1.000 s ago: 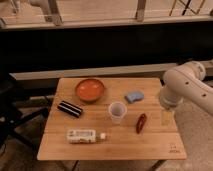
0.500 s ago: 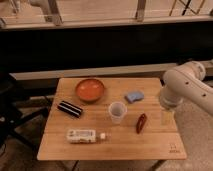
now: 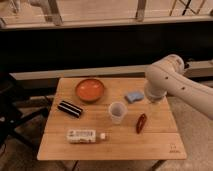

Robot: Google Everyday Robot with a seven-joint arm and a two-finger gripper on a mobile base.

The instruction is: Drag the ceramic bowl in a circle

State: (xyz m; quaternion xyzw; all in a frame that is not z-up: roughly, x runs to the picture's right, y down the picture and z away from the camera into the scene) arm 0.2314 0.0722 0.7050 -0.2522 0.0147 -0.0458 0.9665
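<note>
The ceramic bowl [image 3: 90, 89] is round, shallow and orange-red. It sits empty on the far left part of the wooden table [image 3: 155, 145]. My white arm [image 3: 167, 80] reaches in from the right. My gripper [image 3: 153, 98] is at the arm's lower end, over the right part of the table beside a blue sponge [image 3: 134, 96]. It is well to the right of the bowl and does not touch it. The arm's bulk hides much of the gripper.
A small translucent white cup [image 3: 117, 112] stands mid-table. A black rectangular object [image 3: 70, 108] lies left, a white bottle [image 3: 84, 135] lies on its side at the front, and a red object [image 3: 141, 122] lies at the right. A dark ledge runs behind the table.
</note>
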